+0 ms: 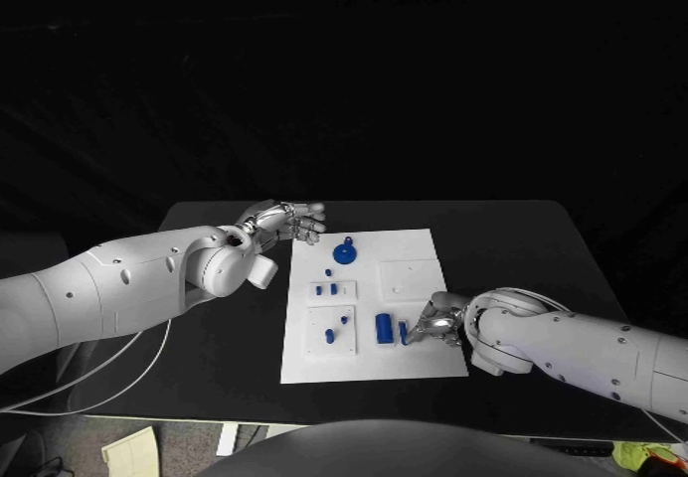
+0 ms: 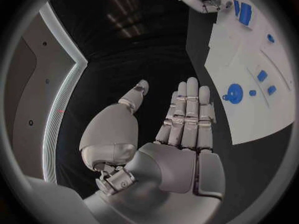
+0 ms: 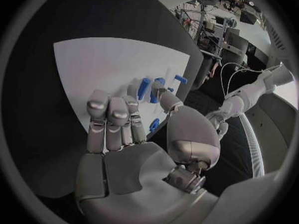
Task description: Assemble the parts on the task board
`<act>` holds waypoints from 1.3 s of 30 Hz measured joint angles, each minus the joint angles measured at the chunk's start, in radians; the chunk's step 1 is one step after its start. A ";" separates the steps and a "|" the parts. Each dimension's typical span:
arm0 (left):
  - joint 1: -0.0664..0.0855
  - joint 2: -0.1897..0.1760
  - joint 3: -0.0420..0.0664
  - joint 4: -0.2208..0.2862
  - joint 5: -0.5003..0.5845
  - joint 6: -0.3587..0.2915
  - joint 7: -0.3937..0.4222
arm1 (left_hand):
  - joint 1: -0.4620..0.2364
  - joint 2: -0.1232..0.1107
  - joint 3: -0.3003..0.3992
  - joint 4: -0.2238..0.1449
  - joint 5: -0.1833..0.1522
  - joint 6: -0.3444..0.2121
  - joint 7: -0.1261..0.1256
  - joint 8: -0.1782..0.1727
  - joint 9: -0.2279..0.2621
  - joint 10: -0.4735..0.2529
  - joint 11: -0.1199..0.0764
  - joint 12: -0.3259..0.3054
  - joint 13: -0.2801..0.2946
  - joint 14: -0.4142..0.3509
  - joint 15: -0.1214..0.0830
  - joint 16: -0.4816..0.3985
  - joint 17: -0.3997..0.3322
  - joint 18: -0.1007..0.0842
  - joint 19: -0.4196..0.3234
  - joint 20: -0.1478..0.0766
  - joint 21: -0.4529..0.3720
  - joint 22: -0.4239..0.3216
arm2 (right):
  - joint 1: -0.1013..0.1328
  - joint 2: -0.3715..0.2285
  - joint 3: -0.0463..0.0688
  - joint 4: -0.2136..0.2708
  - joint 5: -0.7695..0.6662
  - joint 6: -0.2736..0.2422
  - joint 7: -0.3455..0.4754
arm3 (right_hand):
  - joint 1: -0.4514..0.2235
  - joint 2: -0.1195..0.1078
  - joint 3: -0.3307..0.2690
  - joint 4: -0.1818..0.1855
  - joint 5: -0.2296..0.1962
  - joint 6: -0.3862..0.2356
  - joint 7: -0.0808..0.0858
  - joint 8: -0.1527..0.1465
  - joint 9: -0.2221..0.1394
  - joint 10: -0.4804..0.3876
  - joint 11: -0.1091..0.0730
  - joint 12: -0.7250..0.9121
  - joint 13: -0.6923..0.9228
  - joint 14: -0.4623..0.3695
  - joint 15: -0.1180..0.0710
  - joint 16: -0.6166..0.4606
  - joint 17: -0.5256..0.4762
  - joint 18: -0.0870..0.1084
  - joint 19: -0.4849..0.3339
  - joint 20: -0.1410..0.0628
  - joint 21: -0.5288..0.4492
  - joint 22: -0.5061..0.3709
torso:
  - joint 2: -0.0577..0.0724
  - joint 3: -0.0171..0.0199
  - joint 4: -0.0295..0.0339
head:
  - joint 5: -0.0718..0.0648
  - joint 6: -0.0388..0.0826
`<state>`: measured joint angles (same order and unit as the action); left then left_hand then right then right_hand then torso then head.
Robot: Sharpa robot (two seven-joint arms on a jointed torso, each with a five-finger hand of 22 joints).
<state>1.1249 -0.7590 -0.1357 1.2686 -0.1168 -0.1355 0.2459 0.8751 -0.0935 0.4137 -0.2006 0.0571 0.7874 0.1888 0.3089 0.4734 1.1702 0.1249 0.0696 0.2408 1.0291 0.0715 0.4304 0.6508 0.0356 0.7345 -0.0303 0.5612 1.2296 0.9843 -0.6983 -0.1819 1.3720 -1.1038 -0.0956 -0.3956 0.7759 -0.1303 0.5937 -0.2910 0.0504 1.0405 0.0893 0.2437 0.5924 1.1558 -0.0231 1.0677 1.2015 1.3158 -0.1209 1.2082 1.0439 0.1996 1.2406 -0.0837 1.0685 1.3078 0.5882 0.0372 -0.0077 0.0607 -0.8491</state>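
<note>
Right hand [image 1: 437, 320] sits over the near right part of the white board [image 1: 409, 363], fingers curled down beside the tall blue block [image 1: 385, 328]. A thin blue piece [image 1: 406, 332] shows right at the fingertips; cannot tell from the head view whether it is pinched or just touched. In the right wrist view the fingers [image 3: 112, 115] bend forward over the board with blue pegs [image 3: 144, 88] just beyond them, and the thumb hides the contact point, so grasp state is unclear.

Left hand [image 1: 282, 219] hovers off the far left corner of the board, over the black table [image 1: 516, 238]. Left wrist view shows its fingers [image 2: 187, 115] straight and side by side, thumb apart, nothing in the palm: released.

Board lies mid-table, long side running away from the robot. Bare table strip on both sides and at the far edge; the near edge of the board sits close to the table's near edge. The right forearm covers the table by the board's near right corner.

On the board: round blue disc [image 1: 346, 252] at the far end, two small blue pegs [image 1: 327, 289] in a raised white tile, two more blue pieces [image 1: 334, 330] in the tile nearer the robot, and a plain raised square [image 1: 409, 275] on the right. Small pegs' shapes are too tiny to make out.
</note>
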 measured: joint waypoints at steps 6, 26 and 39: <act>0.000 0.000 0.000 0.000 0.000 0.000 0.000 | 0.000 0.000 0.000 0.000 0.000 0.000 0.000 0.000 0.000 0.000 0.000 0.000 0.000 0.000 0.000 0.000 0.000 0.000 0.000 0.000 0.000 0.000 | -0.002 0.003 -0.001 -0.001 -0.004 0.009 0.002 | 0.009 0.009 0.000 0.000 0.000 0.000 0.000 0.000 0.001 0.000 0.000 0.000 0.000 0.000 0.000 0.000 0.000 0.000 0.000 0.000 0.000 0.000 | 0.000 0.0000 0.0006 | -0.002 0.000; 0.000 0.000 0.000 0.000 0.000 0.001 -0.001 | 0.000 0.000 0.000 0.000 0.000 0.000 0.000 0.000 -0.001 0.000 0.000 0.000 0.000 0.000 0.000 0.000 0.002 0.000 0.000 0.000 0.000 0.002 | -0.004 0.016 -0.008 -0.018 -0.014 0.010 0.000 | 0.019 0.033 0.014 0.019 0.000 0.002 -0.002 0.004 0.001 0.000 0.000 0.000 0.000 0.000 0.000 0.000 0.002 0.000 0.001 0.001 0.000 0.000 | 0.000 -0.0013 0.0020 | -0.004 -0.004; 0.000 0.001 0.000 -0.001 0.000 0.001 -0.001 | 0.004 0.004 0.000 0.000 0.000 0.000 0.000 0.000 -0.001 0.000 0.000 0.000 0.000 0.004 -0.004 -0.004 0.003 0.000 0.000 0.000 0.000 0.001 | -0.004 0.027 -0.007 -0.030 -0.023 0.001 -0.012 | 0.014 0.038 0.022 0.027 0.000 0.002 -0.002 0.004 0.001 0.000 0.000 0.000 0.000 0.003 -0.002 0.000 0.003 0.000 0.000 0.002 0.000 0.000 | 0.000 -0.0001 0.0014 | -0.003 -0.003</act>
<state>1.1250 -0.7579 -0.1357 1.2680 -0.1168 -0.1342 0.2450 0.8791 -0.0894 0.4137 -0.2006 0.0571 0.7875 0.1888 0.3089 0.4727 1.1702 0.1249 0.0696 0.2409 1.0329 0.0677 0.4265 0.6537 0.0355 0.7345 -0.0304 0.5612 1.2311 0.9801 -0.6715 -0.1892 1.3424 -1.1269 -0.0951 -0.4077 0.7901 -0.0920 0.6160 -0.2638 0.0504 1.0423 0.0874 0.2478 0.5932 1.1558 -0.0231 1.0677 1.2012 1.3188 -0.1232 1.2082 1.0466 0.1992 1.2407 -0.0814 1.0685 1.3075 0.5884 0.0371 -0.0062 0.0572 -0.8524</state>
